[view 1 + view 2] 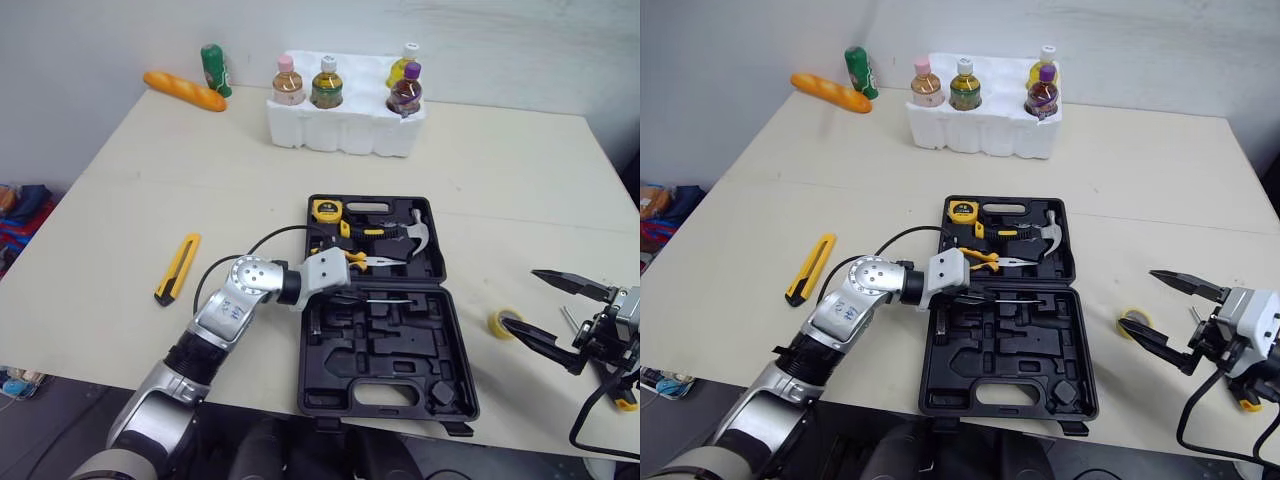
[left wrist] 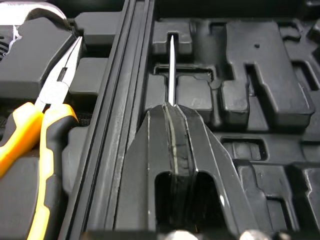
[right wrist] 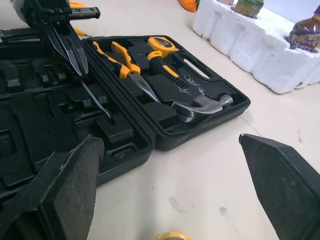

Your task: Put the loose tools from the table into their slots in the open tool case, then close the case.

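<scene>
The black tool case [image 1: 440,300] lies open near the table's front edge. Its far half holds a tape measure [image 1: 326,210], a hammer [image 1: 405,235] and yellow-handled pliers [image 1: 365,260]. My left gripper [image 1: 345,290] is over the near half, shut on a screwdriver whose thin metal shaft [image 2: 171,70] sticks out along a moulded slot. Its handle is hidden between the fingers. My right gripper [image 1: 545,312] stands open over the table right of the case, beside a yellow tape roll [image 1: 505,323]. A yellow utility knife [image 1: 178,267] lies on the table left of the case.
A white foam tray [image 1: 345,130] with several bottles stands at the back. A bread loaf [image 1: 184,90] and a green bottle [image 1: 215,70] are at the back left. A small metal bit [image 1: 567,318] lies near the right gripper.
</scene>
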Available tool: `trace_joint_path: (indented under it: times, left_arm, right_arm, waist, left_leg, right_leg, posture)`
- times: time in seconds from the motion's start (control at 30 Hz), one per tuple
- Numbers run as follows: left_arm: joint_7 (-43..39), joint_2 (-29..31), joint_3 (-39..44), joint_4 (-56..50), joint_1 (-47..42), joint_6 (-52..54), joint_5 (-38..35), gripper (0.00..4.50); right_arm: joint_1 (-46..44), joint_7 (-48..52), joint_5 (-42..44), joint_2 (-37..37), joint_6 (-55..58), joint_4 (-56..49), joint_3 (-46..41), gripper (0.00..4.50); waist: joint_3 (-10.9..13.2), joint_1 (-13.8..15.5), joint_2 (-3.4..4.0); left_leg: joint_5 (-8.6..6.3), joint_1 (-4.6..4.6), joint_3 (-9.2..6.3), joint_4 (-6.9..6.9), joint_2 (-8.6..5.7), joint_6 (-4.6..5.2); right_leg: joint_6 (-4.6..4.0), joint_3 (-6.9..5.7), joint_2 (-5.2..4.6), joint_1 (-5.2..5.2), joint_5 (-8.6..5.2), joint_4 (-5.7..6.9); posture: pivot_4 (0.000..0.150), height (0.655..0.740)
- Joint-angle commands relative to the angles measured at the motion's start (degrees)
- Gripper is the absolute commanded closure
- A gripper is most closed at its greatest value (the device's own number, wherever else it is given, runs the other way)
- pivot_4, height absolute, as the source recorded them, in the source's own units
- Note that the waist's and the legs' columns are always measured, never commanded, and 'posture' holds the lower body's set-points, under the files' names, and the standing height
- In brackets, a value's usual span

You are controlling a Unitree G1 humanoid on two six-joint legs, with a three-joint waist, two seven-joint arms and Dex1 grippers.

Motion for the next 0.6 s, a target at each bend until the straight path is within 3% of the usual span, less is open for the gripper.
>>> trace_joint_path:
  times: [0.03, 0.1, 0.33, 0.4, 0.5, 0.6]
  left_arm:
    - [1.18, 2.23, -3.63, 2.74, 1.21, 5.59, 5.33, 4.49]
    - [2.47, 2.26, -4.01, 3.65, 0.95, 6.6, 6.31, 4.49]
    - [3.74, 3.81, -7.67, 4.24, 2.6, 10.46, 9.2, 4.49]
    - [4.6, 4.73, -6.86, 3.04, 3.85, 7.54, 9.21, 4.49]
    - [4.88, 3.0, -0.69, -0.53, 4.17, -0.83, 3.24, 4.49]
    - [2.54, 6.18, 2.41, -4.3, 3.89, -18.73, 2.86, 4.49]
  right_arm:
    - [0.62, -0.74, -0.43, 0.59, -0.93, -1.58, -0.04, 0.0]
    - [0.85, -1.01, -0.75, 0.77, -1.01, -1.57, 0.02, 0.0]
    - [1.91, -2.53, -1.61, 1.79, -1.12, -2.52, 1.23, 0.0]
    - [1.73, -3.81, -1.32, 2.2, -0.12, -3.91, 1.81, 0.0]
    - [1.47, -5.02, -0.93, 2.26, 1.12, -4.6, 1.6, 0.0]
    - [-0.41, -6.78, -2.55, 1.79, -0.71, -2.18, 0.16, 0.0]
  waist:
    - [-0.05, -0.11, 0.01]
    - [-0.27, -0.16, 0.16]
    - [-1.14, -0.21, 0.12]
    - [-1.4, -0.26, 0.0]
    - [-1.68, -0.51, 0.41]
    - [-1.57, -0.5, 0.51]
  left_leg:
    - [-0.02, 0.28, 0.0, -0.1, 0.0, -0.01]
    - [-0.22, 0.72, 0.0, -0.19, 0.03, 0.04]
    - [-0.53, 1.13, 0.03, -0.28, 0.13, 0.27]
    - [-0.82, 1.5, 0.05, -0.49, 0.2, 0.0]
    - [-0.9, 1.58, 0.11, -0.57, 0.28, -0.04]
    - [-0.79, 1.54, 0.11, -0.58, 0.38, 0.04]
  right_leg:
    - [0.0, 0.01, 0.0, 0.28, 0.0, -0.08]
    - [-0.03, -0.01, 0.01, 0.83, -0.02, -0.26]
    - [-0.05, 0.01, 0.01, 1.25, -0.02, -0.5]
    - [-0.14, 0.01, 0.02, 1.85, -0.07, -0.78]
    - [-0.19, 0.02, 0.02, 1.98, -0.06, -0.99]
    - [-0.31, -0.03, 0.08, 1.65, -0.03, -0.97]
  posture:
    - [0.15, 0.74]
    - [0.15, 0.74]
    - [0.15, 0.74]
    - [0.15, 0.74]
    - [0.15, 0.74]
    - [0.15, 0.74]
